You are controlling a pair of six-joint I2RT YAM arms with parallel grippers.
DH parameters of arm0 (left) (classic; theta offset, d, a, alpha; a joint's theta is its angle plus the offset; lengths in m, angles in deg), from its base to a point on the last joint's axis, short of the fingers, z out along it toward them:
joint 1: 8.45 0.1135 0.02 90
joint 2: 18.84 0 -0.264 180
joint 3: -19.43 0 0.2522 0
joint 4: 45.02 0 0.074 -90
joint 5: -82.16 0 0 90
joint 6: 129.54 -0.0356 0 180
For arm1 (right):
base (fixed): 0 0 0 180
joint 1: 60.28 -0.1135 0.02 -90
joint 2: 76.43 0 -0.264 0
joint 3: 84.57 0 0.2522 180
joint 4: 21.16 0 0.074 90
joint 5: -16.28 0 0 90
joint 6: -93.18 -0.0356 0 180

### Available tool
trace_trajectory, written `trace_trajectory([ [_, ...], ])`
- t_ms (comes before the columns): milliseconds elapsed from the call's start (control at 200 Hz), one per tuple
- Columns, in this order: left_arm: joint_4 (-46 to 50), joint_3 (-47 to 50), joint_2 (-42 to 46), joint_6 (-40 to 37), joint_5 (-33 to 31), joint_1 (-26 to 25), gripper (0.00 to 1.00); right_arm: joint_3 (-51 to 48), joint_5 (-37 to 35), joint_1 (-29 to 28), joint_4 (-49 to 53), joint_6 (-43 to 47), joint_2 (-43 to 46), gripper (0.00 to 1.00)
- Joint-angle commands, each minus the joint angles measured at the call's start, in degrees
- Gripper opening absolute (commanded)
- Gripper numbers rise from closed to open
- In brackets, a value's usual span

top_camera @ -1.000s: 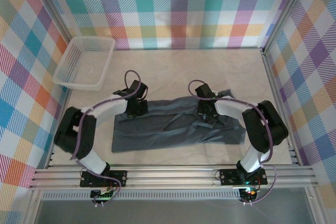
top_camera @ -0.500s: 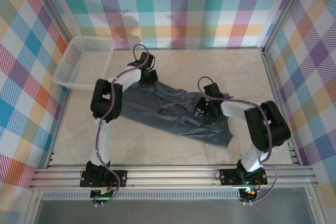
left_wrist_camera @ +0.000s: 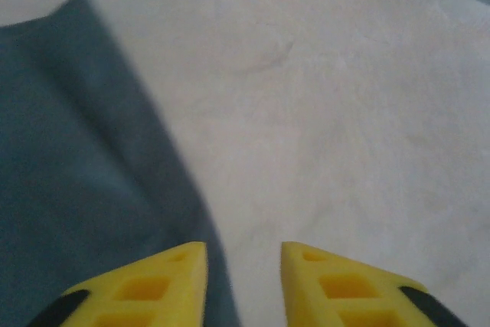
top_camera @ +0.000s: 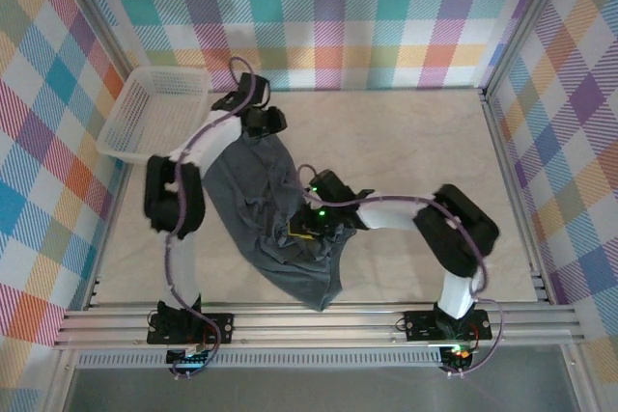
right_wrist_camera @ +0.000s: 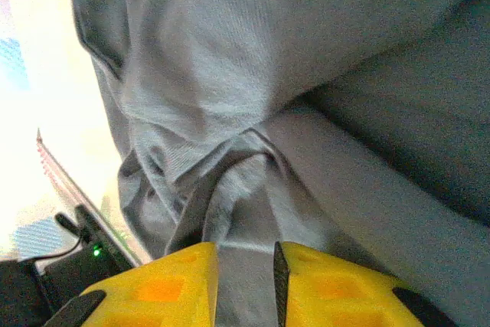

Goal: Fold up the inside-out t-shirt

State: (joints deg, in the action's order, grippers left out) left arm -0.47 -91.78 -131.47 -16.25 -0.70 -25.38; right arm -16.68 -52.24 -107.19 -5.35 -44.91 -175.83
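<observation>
Top external showed the inside-out t-shirt (top_camera: pixel 261 205) swung from flat into a diagonal heap, so I'd flatten it again. Left hand (left_wrist_camera: pixel 243 258) stood narrowly parted and empty, shirt beside it; right hand (right_wrist_camera: pixel 246 258) straddled a fold, grip unclear.

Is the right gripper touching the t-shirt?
Touching. In the right wrist view, gathered fabric of the t-shirt shows beyond the open gap between the jaws of the right gripper.

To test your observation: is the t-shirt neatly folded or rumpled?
Rumpled: the t-shirt lies bunched, with twisted creases and uneven edges, no flat fold.
</observation>
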Motion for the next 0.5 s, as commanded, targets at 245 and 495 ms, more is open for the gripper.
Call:
trace_trajectory([
  [245, 5.57, 29.72, 18.05, 2.73, -18.34, 2.7, 0.0, -5.9, -29.03, 0.35, 18.03, 14.89, 11.6, 0.16],
  [495, 8.99, 22.23, 5.83, 5.55, -22.81, 4.18, 0.0, -3.56, -27.84, 0.43, 20.14, 11.69, 6.48, 0.01],
])
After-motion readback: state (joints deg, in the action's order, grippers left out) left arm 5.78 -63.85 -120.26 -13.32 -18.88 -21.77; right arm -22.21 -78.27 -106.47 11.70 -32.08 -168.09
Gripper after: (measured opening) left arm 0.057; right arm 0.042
